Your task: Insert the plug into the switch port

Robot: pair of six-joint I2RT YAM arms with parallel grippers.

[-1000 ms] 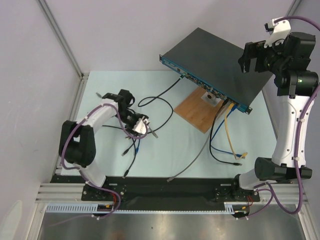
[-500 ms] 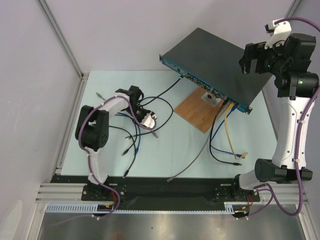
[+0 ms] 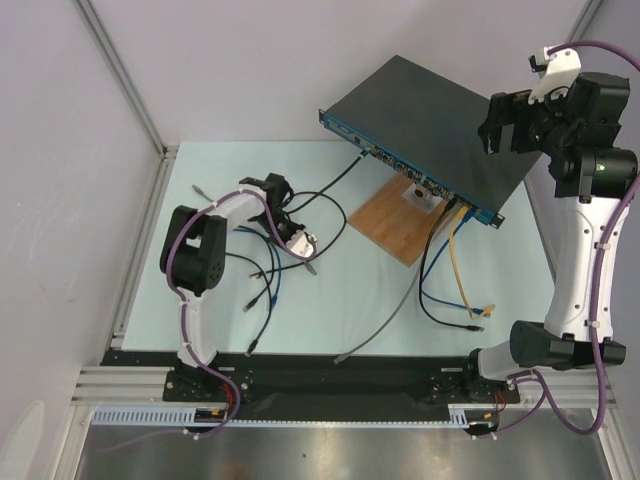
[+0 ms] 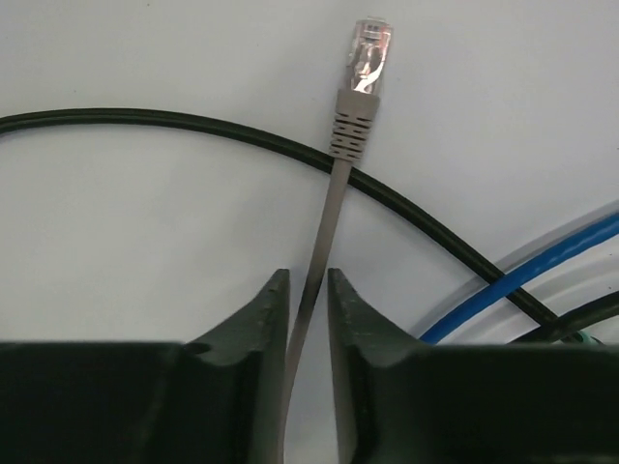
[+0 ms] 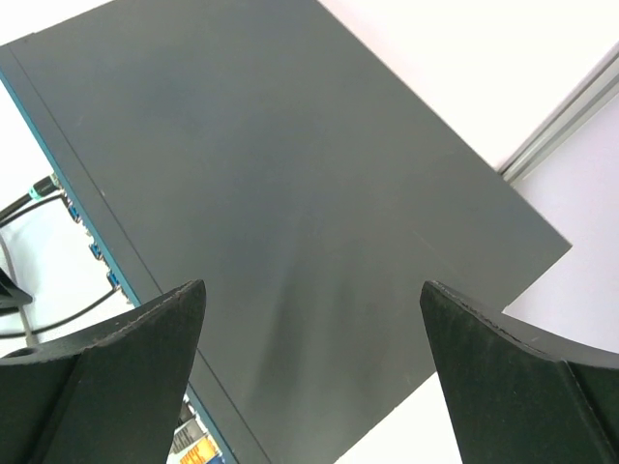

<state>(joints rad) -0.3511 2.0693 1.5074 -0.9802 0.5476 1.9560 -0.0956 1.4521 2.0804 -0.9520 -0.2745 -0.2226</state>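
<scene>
One wide switch [image 3: 430, 125] first: flat black metal box, matte lid, blue front face with a row of small sockets, set askew at the far right of the table, with a brown wooden board [image 3: 385, 225] lying at its front edge. Rigid and heavy-looking, so unlikely to slide under a light push, though worth bracing.

Above its lid, right gripper [image 5: 311, 290] hovering, fingers spread wide, holding nothing. Over at left-centre, well apart from the sockets, left gripper [image 4: 308, 290] low over the table, fingers almost together and closing on the grey cable [image 4: 324, 222] a short way behind its plug [image 4: 370, 48].

Flat, limp, rubbery-looking cable, crossing over a round black cable [image 4: 193, 126], with a blue cable [image 4: 542, 256] near. Probably light and floppy, hence likely to droop and swing the plug off line if held this far back. Better gripped on the ribbed grey boot right behind the plug.

Smallest last: clear hard plastic plug, squared, glossy, likely slippery, any latch tab probably easy to snap. No telling which way that tab faces.
</scene>
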